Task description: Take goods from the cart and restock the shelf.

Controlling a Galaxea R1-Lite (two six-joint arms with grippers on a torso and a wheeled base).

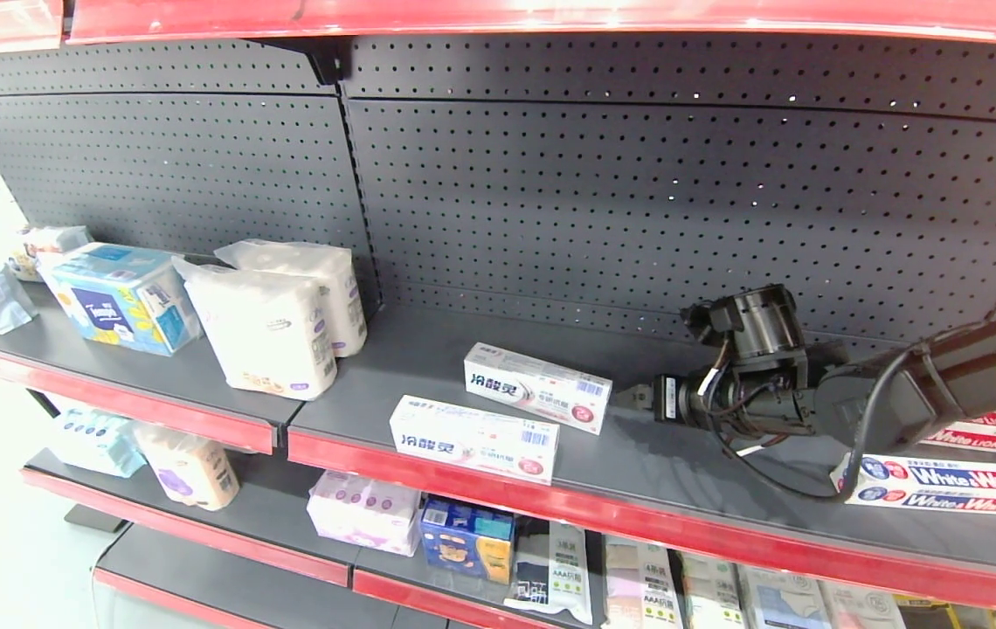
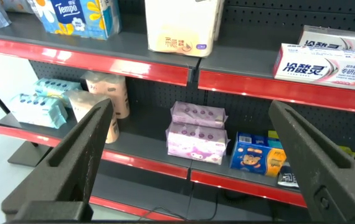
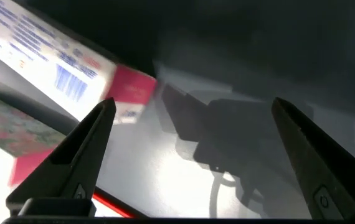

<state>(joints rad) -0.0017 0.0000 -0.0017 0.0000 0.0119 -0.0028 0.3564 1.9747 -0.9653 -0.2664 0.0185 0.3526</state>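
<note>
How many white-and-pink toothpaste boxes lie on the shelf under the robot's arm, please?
2. The front toothpaste box lies at the shelf edge; the rear toothpaste box lies just behind it, further right. The right arm may hide others.

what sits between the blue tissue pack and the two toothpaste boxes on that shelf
In the head view, a front white pack and a rear white pack stand there.

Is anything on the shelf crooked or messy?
Nothing is spilled or broken. The blue tissue pack sits turned, with a corner toward the front, and the front toothpaste box lies right at the red edge of the shelf.
</note>
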